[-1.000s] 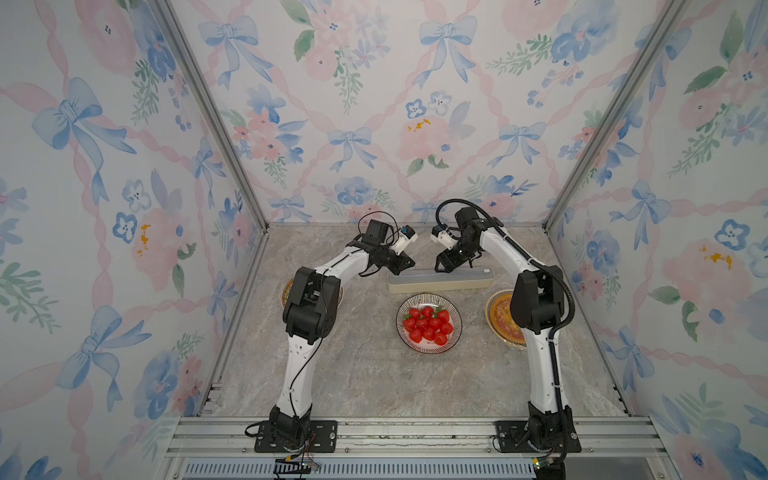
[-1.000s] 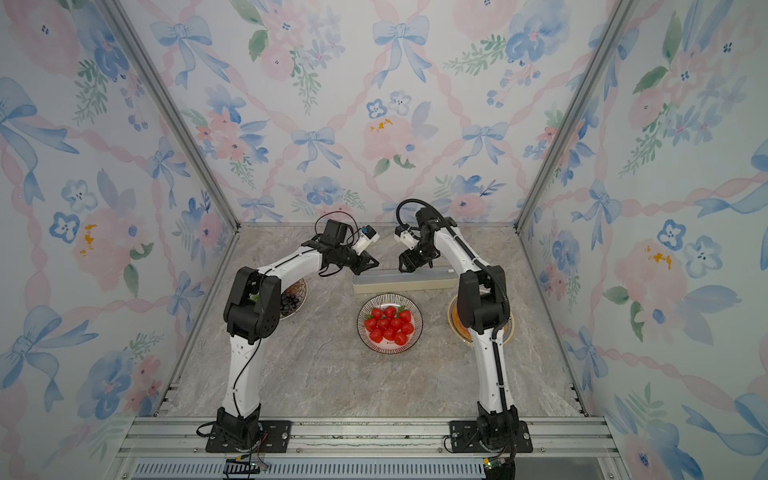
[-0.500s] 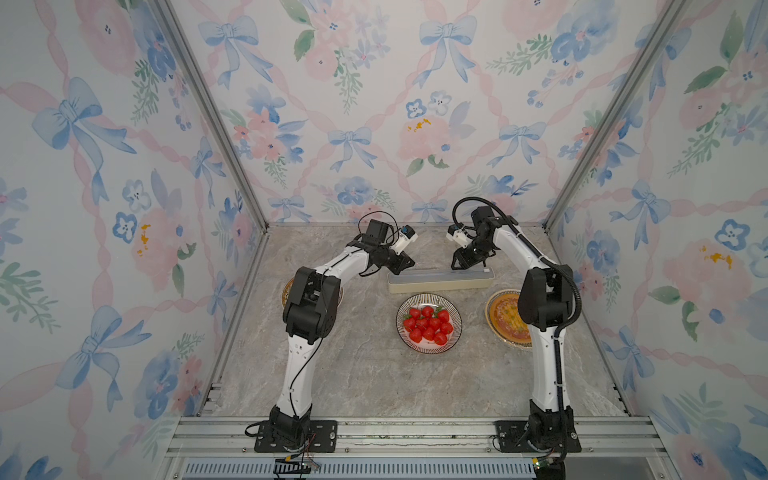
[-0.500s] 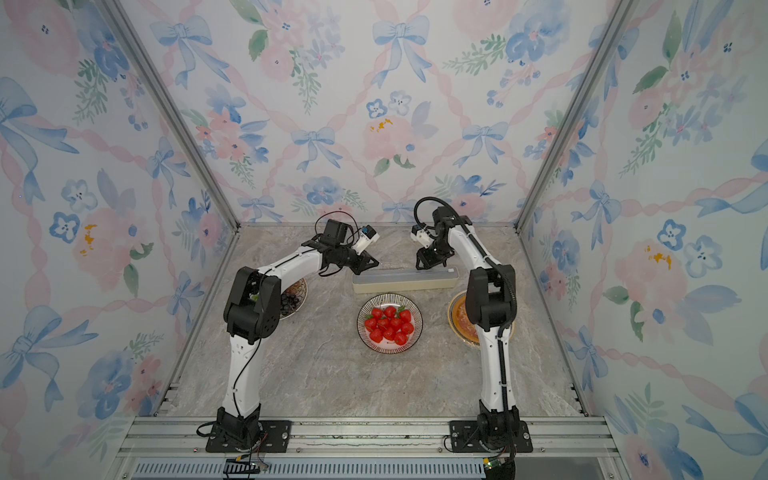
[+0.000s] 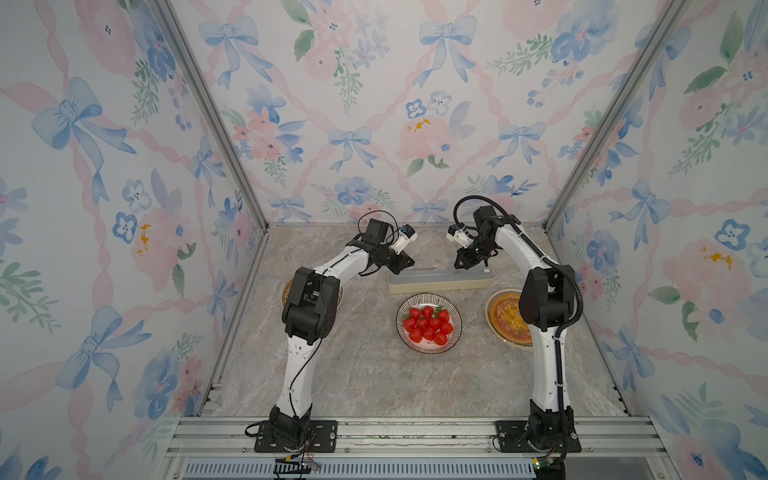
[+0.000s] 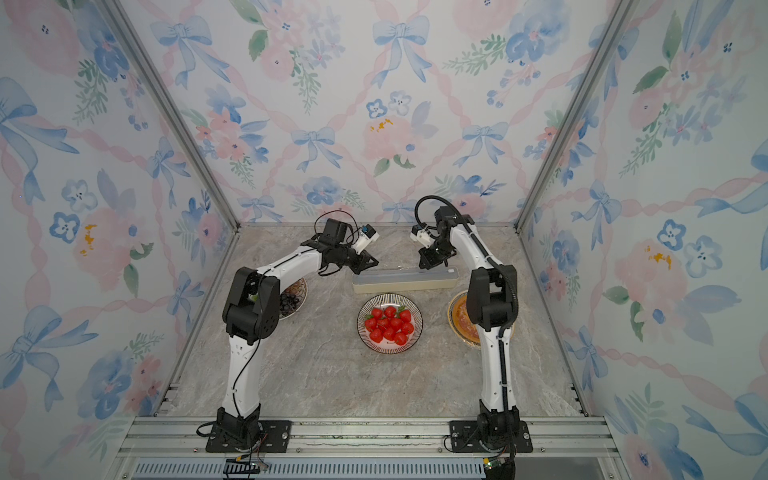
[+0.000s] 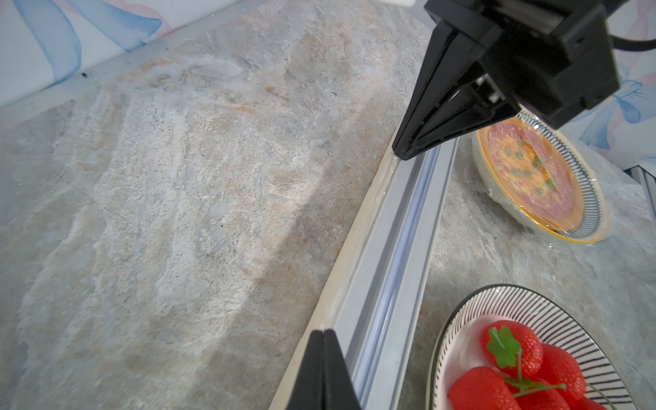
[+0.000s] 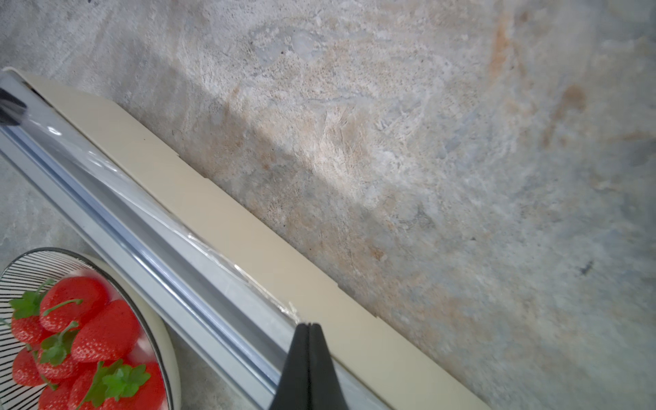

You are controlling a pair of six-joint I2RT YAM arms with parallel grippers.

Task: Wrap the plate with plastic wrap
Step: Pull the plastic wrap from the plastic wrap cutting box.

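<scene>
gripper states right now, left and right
Left gripper: closed at the edge of the plastic wrap; a pinch cannot be told.
Right gripper: closed at the same edge; a pinch cannot be told.

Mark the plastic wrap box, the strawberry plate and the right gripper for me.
plastic wrap box [image 5: 440, 286]: in a top view, cream front wall.
strawberry plate [image 5: 456, 321]: in a top view, striped rim.
right gripper [image 8: 308, 330]: right wrist view, between the shut fingertips.

Open tabletop [image 5: 432, 249] lies behind the cream box [image 5: 441, 281], while the strawberry plate [image 5: 401, 322] crowds its front side.
</scene>
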